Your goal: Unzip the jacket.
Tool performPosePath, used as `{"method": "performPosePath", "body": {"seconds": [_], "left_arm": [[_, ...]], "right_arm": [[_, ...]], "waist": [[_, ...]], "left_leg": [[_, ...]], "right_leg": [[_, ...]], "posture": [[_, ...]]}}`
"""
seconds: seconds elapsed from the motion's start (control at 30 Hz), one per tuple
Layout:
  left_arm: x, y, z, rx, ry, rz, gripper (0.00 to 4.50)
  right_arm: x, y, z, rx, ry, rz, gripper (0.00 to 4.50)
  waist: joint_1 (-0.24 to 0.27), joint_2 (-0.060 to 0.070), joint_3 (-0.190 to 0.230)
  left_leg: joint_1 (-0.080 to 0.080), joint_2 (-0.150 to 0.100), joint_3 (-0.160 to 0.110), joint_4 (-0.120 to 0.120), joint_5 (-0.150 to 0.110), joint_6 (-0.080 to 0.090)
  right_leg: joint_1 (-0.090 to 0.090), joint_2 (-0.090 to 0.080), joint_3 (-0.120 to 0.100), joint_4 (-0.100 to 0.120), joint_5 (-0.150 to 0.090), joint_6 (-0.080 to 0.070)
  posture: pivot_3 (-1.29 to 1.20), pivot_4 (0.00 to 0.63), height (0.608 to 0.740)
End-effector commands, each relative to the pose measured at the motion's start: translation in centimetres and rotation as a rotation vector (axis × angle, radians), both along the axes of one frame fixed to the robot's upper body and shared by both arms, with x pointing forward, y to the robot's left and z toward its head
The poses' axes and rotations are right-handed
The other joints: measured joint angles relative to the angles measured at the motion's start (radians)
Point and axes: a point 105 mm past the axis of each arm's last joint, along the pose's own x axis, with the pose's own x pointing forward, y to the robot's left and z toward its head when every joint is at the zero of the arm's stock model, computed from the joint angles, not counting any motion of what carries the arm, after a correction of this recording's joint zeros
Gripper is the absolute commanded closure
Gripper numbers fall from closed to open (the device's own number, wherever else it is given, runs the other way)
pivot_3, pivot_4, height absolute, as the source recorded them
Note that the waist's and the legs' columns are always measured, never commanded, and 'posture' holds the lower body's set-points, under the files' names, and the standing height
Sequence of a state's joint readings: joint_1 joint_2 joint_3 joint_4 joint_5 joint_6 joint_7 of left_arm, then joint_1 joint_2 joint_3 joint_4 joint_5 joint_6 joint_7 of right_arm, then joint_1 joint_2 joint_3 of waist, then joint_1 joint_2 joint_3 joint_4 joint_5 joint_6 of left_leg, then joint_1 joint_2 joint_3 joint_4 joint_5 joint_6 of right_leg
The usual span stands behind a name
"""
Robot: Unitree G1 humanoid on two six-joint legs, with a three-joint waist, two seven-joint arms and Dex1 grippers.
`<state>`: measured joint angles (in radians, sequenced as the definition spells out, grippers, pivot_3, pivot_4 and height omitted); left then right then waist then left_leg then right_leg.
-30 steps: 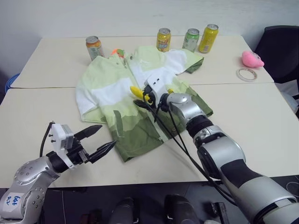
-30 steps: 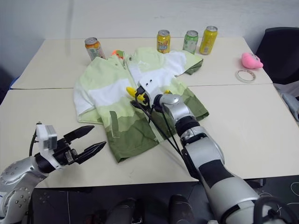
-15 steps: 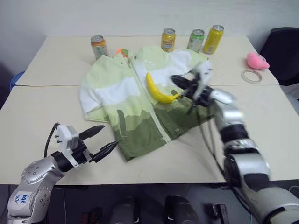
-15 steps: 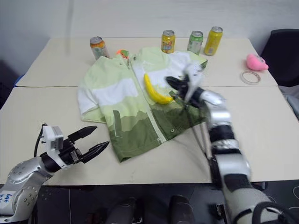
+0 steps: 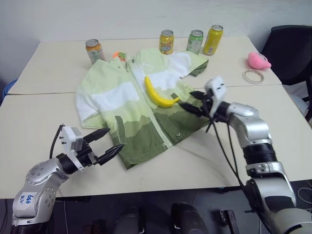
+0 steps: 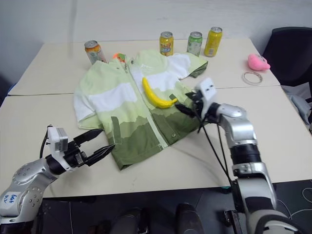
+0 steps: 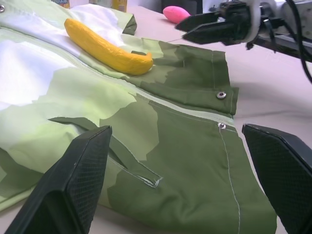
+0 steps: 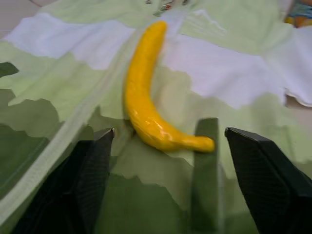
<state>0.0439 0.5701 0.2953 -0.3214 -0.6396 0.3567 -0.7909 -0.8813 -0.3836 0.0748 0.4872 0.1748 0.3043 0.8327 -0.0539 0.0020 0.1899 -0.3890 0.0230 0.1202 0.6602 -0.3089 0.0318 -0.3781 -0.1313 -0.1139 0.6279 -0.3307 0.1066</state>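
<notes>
The jacket (image 5: 122, 105), banded light green, white and dark olive, lies spread flat on the table, and its pale zipper (image 5: 159, 128) runs down the middle. A yellow banana (image 5: 158, 92) rests just right of the zipper on the white band. My right gripper (image 5: 186, 99) hovers open just right of the banana, over the jacket's right olive panel, holding nothing. Down at the near left, my left gripper (image 5: 115, 138) is open and empty, pointing at the jacket's lower hem. The left wrist view shows the olive hem with a snap (image 7: 222, 95).
Several drink cans (image 5: 166, 41) stand along the far edge, one (image 5: 94, 50) left of the collar. A pink toy (image 5: 257, 60) and a tape ring (image 5: 252, 76) lie far right. A black chair (image 5: 292, 51) stands beyond the table's right corner.
My right gripper has let go of the banana, which now lies on the jacket. The gripper has drawn away to the right. My left gripper has stayed where it was, open.
</notes>
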Motion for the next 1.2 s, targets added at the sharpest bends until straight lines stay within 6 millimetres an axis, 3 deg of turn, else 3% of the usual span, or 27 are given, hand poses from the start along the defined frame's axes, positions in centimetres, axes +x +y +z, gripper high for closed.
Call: {"method": "performPosePath", "body": {"seconds": [0.03,0.2,0.4,0.57,0.63,0.7,0.8,0.93,1.03,1.13,1.2], "left_arm": [[-0.2,-0.3,0.9,0.021,-0.052,-0.014,0.00],[-0.3,-0.5,1.1,0.021,-0.070,-0.003,0.00],[-0.3,-0.4,1.4,0.028,-0.088,0.028,0.00],[-0.4,-0.6,1.3,0.031,-0.084,0.027,0.00],[-0.3,-0.7,1.2,0.032,-0.079,0.021,0.00],[-0.3,-0.8,1.0,0.035,-0.073,0.012,0.00],[-0.1,-0.8,0.8,0.048,-0.071,0.001,0.00],[0.6,0.5,0.9,0.097,-0.104,0.040,0.00],[1.0,1.5,0.6,0.140,-0.102,0.056,0.00],[1.5,2.5,0.3,0.168,-0.091,0.061,0.00],[1.9,3.0,0.3,0.174,-0.084,0.065,0.00]], "right_arm": [[1.8,3.1,-0.5,-0.073,-0.044,-0.013,0.07],[3.5,5.6,-1.9,-0.132,-0.008,-0.053,0.07],[4.4,5.7,-1.2,-0.099,-0.023,-0.118,1.84],[4.5,3.4,0.8,0.075,-0.042,-0.112,3.49],[3.9,2.2,2.2,0.201,-0.045,-0.052,3.60],[3.3,0.5,3.4,0.300,-0.051,-0.006,3.60],[2.3,-3.7,3.7,0.243,-0.109,-0.042,3.60],[0.5,-14.8,2.9,0.017,-0.124,-0.383,3.60],[-0.5,-20.0,1.4,-0.084,-0.067,-0.582,3.60],[-1.3,-23.5,-0.9,-0.164,-0.001,-0.704,3.60],[-1.3,-24.9,-1.4,-0.113,0.003,-0.777,3.60]], "waist": [[-0.002,0.000,0.000],[0.005,0.000,0.000],[-0.002,0.000,0.000],[-0.001,0.000,0.000],[0.000,0.000,0.000],[0.004,0.000,0.000],[0.014,0.000,0.000],[0.036,0.000,0.000],[0.032,0.000,0.000],[0.013,0.000,0.000],[0.005,0.000,0.000]], "left_leg": [[0.000,0.000,0.000,0.000,0.000,0.000],[-0.002,-0.002,-0.003,0.000,0.000,0.000],[-0.002,-0.005,-0.004,0.000,0.000,0.002],[-0.002,-0.004,-0.005,0.000,0.000,0.002],[-0.002,-0.004,-0.005,0.000,0.000,0.002],[-0.002,-0.004,-0.005,0.000,0.000,0.002],[-0.002,-0.004,-0.005,0.000,0.000,0.002],[-0.003,-0.005,-0.006,0.001,0.000,0.003],[-0.002,-0.005,-0.004,0.001,0.000,0.003],[0.000,-0.002,0.001,0.001,0.000,0.002],[0.001,-0.001,0.002,0.001,0.000,0.001]], "right_leg": [[0.000,0.000,0.000,0.000,0.000,0.000],[0.000,0.000,-0.001,0.000,0.000,0.000],[0.001,-0.001,0.000,0.000,0.000,0.000],[0.001,-0.001,0.000,0.000,0.000,0.000],[0.001,-0.001,0.000,0.000,0.000,0.000],[0.001,-0.001,0.000,0.000,0.000,0.000],[0.002,-0.002,0.000,0.000,0.000,0.000],[0.002,-0.003,-0.001,-0.001,0.000,0.000],[0.002,-0.003,-0.001,-0.001,0.000,0.000],[0.002,-0.001,-0.001,-0.001,0.000,0.000],[0.002,0.001,-0.001,-0.001,0.000,0.000]], "posture": [[0.00,0.150,0.740],[0.00,0.150,0.740],[0.00,0.150,0.740],[0.00,0.150,0.740],[0.00,0.150,0.740],[0.00,0.150,0.740],[0.00,0.150,0.740],[0.00,0.150,0.740],[0.00,0.150,0.740],[0.00,0.150,0.740],[0.00,0.150,0.740]]}}
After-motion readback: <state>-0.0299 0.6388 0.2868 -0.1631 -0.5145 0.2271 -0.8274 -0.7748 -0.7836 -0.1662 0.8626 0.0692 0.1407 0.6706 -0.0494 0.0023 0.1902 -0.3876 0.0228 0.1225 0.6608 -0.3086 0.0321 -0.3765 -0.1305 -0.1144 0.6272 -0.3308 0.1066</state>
